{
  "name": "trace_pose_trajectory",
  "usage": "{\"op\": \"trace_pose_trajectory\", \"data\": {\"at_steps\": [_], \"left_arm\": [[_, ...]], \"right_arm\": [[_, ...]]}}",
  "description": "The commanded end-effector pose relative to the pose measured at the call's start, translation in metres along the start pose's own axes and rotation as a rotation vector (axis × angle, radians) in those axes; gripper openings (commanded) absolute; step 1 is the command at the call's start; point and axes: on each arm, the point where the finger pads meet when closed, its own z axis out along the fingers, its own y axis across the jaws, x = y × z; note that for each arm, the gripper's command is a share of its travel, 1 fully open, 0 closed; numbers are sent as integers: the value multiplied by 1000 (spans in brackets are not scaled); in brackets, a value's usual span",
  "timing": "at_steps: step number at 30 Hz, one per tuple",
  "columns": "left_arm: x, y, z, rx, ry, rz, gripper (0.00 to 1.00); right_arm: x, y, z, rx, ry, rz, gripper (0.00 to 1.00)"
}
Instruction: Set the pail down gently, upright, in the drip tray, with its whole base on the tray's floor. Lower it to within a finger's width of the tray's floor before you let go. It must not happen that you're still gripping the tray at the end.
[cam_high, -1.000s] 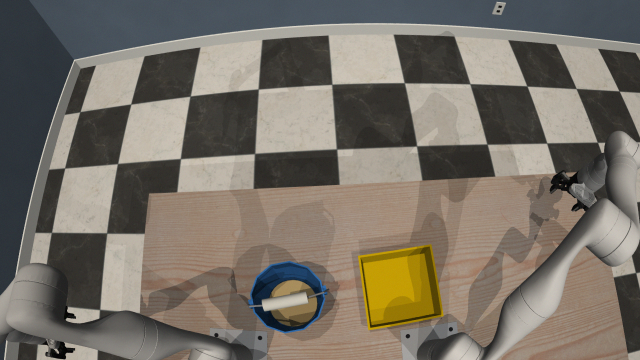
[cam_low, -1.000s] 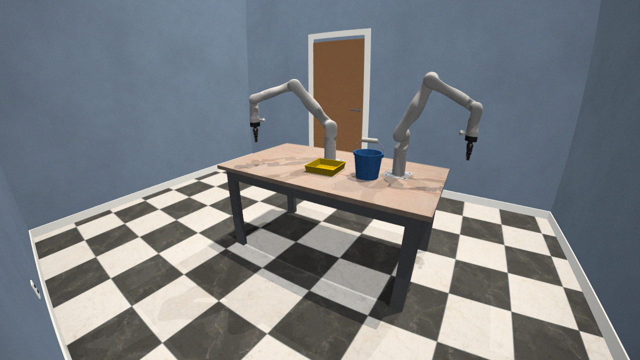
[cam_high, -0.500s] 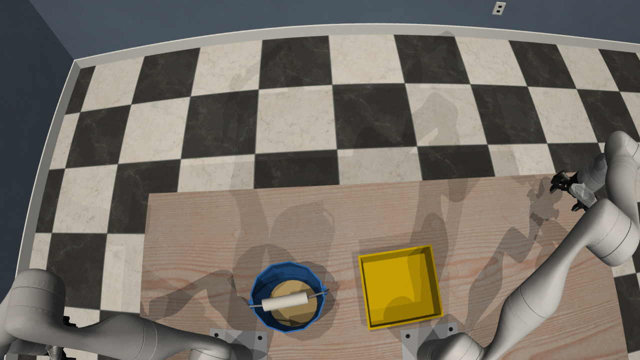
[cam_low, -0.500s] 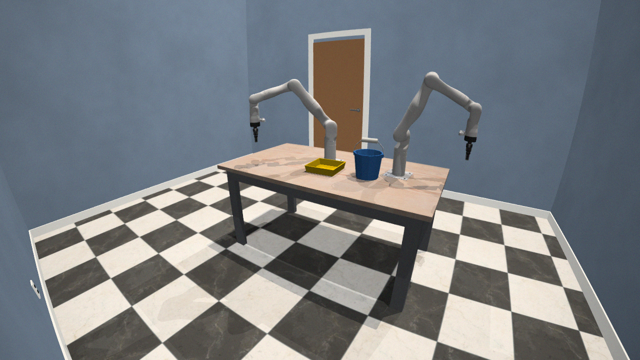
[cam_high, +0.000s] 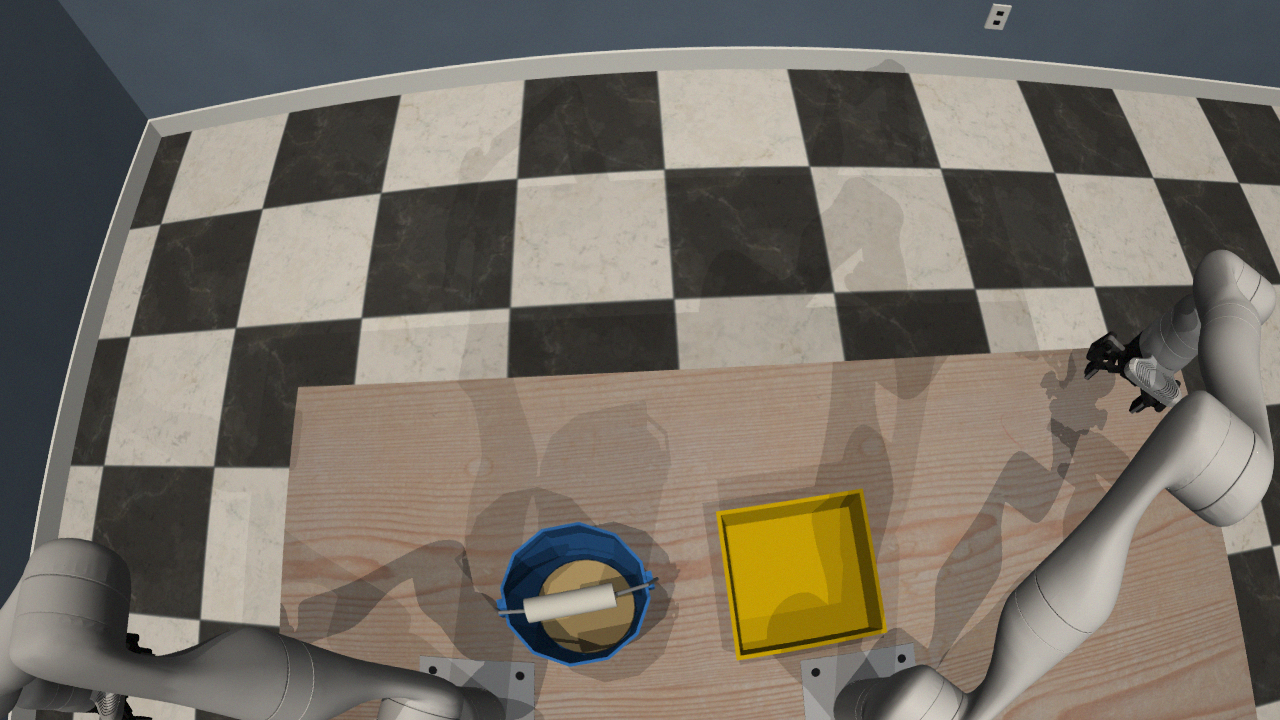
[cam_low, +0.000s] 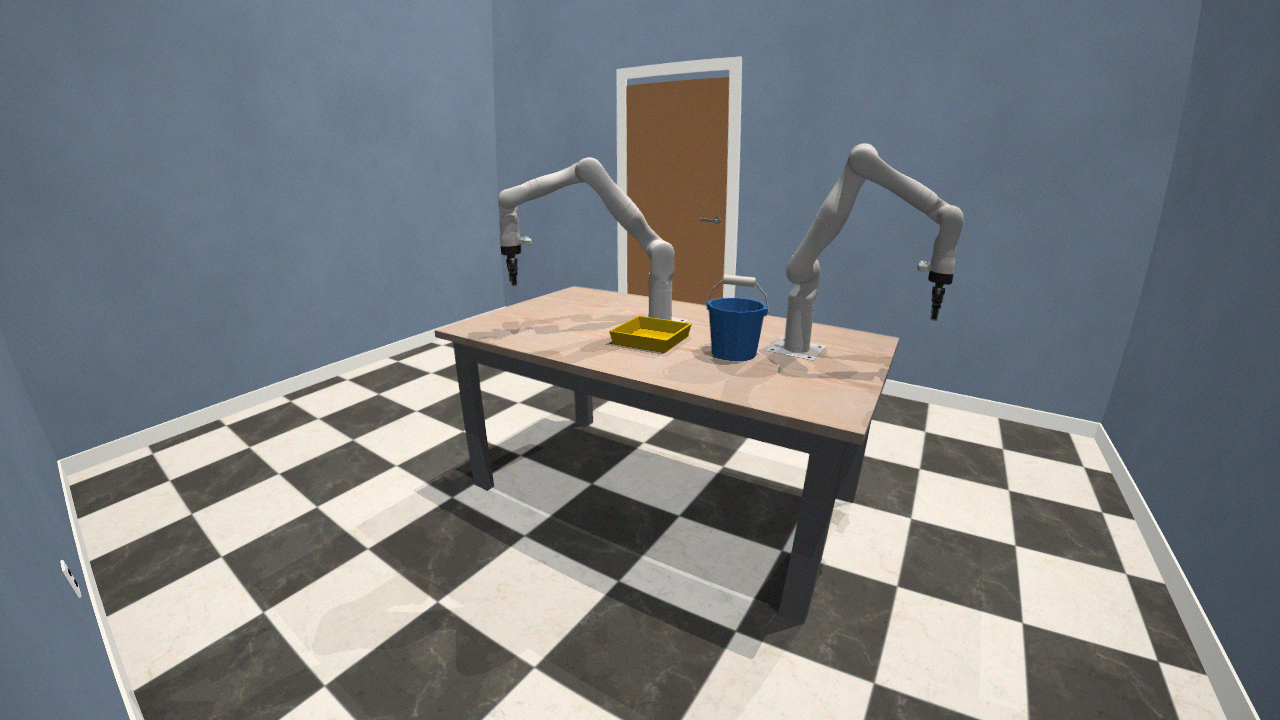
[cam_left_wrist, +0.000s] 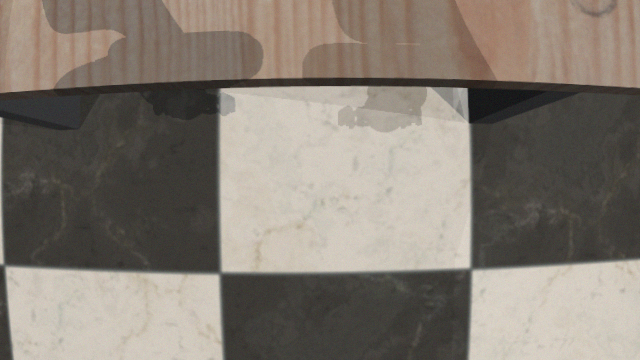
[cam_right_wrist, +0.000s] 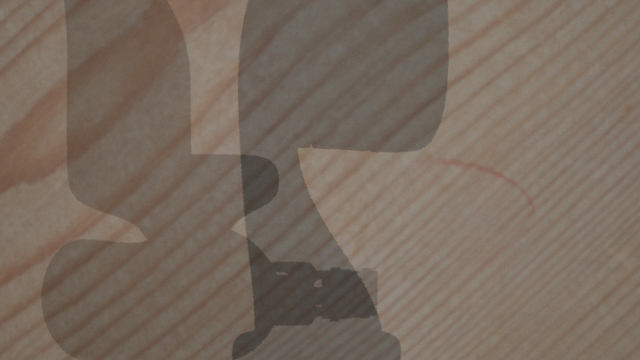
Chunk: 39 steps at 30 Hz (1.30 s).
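Item one, your landmark: a blue pail (cam_high: 528, 559) (cam_low: 734, 331), upright on the wooden worktop (cam_high: 375, 429) (cam_low: 769, 389) (cam_left_wrist: 290, 25) (cam_right_wrist: 525, 100), outside the tray. Its white grip (cam_high: 570, 603) (cam_low: 739, 281) stands raised above the rim; you see a round tan bottom inside.

Item two: a yellow drip tray (cam_high: 787, 573) (cam_low: 650, 333), square, shallow, lying flat beside the pail with a gap between, towards the right arm (cam_high: 1056, 591) (cam_low: 617, 197).

Item three: your left gripper (cam_high: 132, 680) (cam_low: 935, 315), well apart from the pail, out past the worktop's edge, pointing down. Fingers wide, holding nothing. The arm partly hides it from above.

Item four: your right gripper (cam_high: 1114, 388) (cam_low: 513, 282), on the tray's side of the pail and farther off than the tray, pointing down. Fingers wide, holding nothing.

Item five: your left arm's base plate (cam_high: 523, 664) (cam_low: 817, 352), bolted near the pail.

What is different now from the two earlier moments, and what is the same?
The left gripper shifted slightly toward the table's base side. Nothing was gripped or released. The pail and drip tray stayed put, but the right gripper shifted slightly.
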Motion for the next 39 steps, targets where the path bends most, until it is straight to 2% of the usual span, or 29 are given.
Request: {"op": "trace_pose_trajectory", "data": {"at_steps": [1,5,7,9,22,24,25,29,39], "left_arm": [[-1,4,-1,-5,-6,6,1000],[-1,4,-1,-5,-6,6,1000],[-1,4,-1,-5,-6,6,1000],[-1,4,-1,-5,-6,6,1000],[-1,4,-1,-5,-6,6,1000],[-1,4,-1,-5,-6,6,1000],[-1,4,-1,-5,-6,6,1000],[-1,4,-1,-5,-6,6,1000],[-1,4,-1,-5,-6,6,1000]], "right_arm": [[5,42,-5,-5,11,-89,1000],[12,80,-6,-13,20,-167,1000],[12,80,-6,-13,20,-167,1000],[19,112,-8,-20,27,-234,1000],[65,229,-16,-38,55,-506,1000],[65,229,-16,-38,55,-506,1000],[78,252,-18,-41,62,-565,1000],[96,281,-20,-44,69,-642,1000],[160,357,-29,-47,89,-874,1000]]}}
